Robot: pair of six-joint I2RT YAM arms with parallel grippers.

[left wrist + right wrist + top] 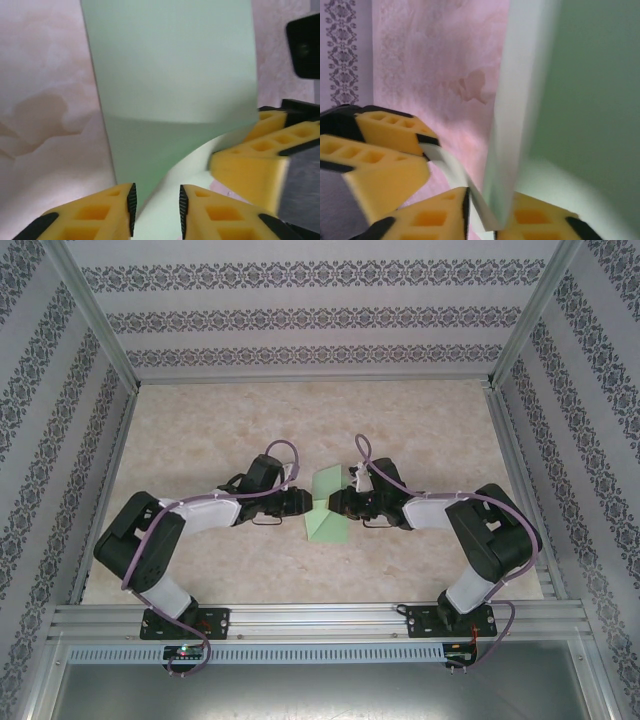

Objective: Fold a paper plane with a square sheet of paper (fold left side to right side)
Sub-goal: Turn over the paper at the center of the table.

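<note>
Table point(200, 440): pale marbled top, patterned walls around it. Both arms reach in to its middle and meet nose to nose.

Sheet of paper point(325, 508): pale green, at the table's centre between the two claws. Part lies flat and part is lifted as a standing flap. The fold looks under way, not yet pressed flat.

Handling, as a judgement: very light, thin and floppy. The raised part bows in a curve in the left wrist view point(170, 65). It is smooth, so it would likely slide on the table unless the flat part is pinned. It would wrinkle or tear if pinched hard or pulled against the other claw. The best hold is a shallow pinch at a free edge or corner.

Left claw point(156, 200): jaws apart, with the sheet's curved edge running into the gap, not pinched.

Right claw point(490, 212): looks to be still closing on the raised edge, though blurred. In the left wrist view its yellow fingers point(245, 170) sit slightly apart at the sheet's corner.

Hard to make out:
- The overhead view is too small to show whether the edges line up.
- The claws cover the sheet's sides.
- The wrist views crop its far corners.
- Cannot tell if a crease exists.
</note>
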